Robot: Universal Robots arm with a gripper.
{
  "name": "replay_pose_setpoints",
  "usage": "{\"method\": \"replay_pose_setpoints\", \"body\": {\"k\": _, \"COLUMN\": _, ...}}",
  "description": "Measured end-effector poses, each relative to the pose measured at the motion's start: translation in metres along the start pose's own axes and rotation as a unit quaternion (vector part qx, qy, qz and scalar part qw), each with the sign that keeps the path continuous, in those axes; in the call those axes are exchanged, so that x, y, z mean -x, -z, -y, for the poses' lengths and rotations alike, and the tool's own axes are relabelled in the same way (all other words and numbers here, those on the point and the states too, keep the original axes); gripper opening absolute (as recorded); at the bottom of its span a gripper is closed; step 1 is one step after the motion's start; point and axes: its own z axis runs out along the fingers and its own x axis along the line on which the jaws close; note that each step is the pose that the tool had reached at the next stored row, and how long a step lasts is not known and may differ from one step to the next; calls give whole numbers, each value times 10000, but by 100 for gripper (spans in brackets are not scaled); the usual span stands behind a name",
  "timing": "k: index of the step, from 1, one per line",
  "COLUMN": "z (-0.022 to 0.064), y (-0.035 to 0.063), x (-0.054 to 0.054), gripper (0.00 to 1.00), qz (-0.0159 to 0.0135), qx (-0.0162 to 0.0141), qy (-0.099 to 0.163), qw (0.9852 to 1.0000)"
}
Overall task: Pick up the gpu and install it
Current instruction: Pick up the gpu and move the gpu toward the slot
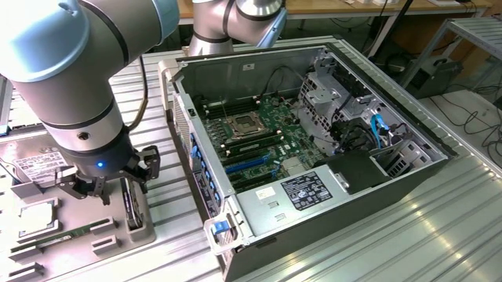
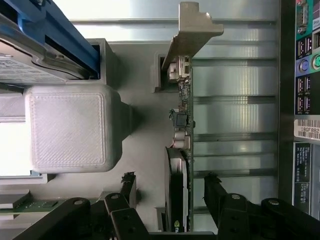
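1. A ribbed metal table is carrying the whole setup. Behind it, a wooden bench is running along the back of the room and dark cables are trailing over the floor at the exterior view's right.
2. An open computer case is lying on its side on the table, with its green motherboard facing up.
3. The grey robot arm is reaching down at the exterior view's left, beside the case.
4. A grey parts tray is sitting under the arm. It is holding a hard drive with a white label.
5. The gpu is standing on its edge in a slot of that tray, just beside the case and outside it, so it is not yet installed. In the wrist view its silver end bracket is pointing away from the camera, and its black cooler is sitting at the near end.
6. The gripper is hanging low over the tray with its jaws spread wide. In the wrist view the card is standing between the two black fingers. One is flanking each face at the cooler end, and a gap is showing on both sides, narrower on the side facing the case.
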Motion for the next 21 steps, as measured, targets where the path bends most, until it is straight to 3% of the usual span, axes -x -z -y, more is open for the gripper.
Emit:
{"method": "replay_pose_setpoints", "body": {"k": 2, "z": 0, "y": -12, "x": 9, "gripper": 65, "qz": 1, "qx": 0, "qy": -1, "qw": 10000}}
{"method": "replay_pose_setpoints", "body": {"k": 4, "z": 0, "y": -15, "x": 9, "gripper": 52, "qz": -1, "qx": -1, "qy": -2, "qw": 10000}}
{"method": "replay_pose_setpoints", "body": {"k": 7, "z": 0, "y": -24, "x": 19, "gripper": 46, "qz": 1, "qx": 1, "qy": 0, "qw": 10000}}
{"method": "replay_pose_setpoints", "body": {"k": 8, "z": 0, "y": -28, "x": 23, "gripper": 39, "qz": 1, "qx": 1, "qy": -1, "qw": 10000}}
{"method": "replay_pose_setpoints", "body": {"k": 14, "z": 0, "y": -40, "x": 34, "gripper": 39, "qz": 0, "qx": -1, "qy": -1, "qw": 10000}}
{"method": "replay_pose_setpoints", "body": {"k": 18, "z": 0, "y": -41, "x": 34, "gripper": 27, "qz": 1, "qx": 0, "qy": -1, "qw": 10000}}
{"method": "replay_pose_setpoints", "body": {"k": 21, "z": -8, "y": 268, "x": 56, "gripper": 27, "qz": -45, "qx": 4, "qy": -3, "qw": 10000}}
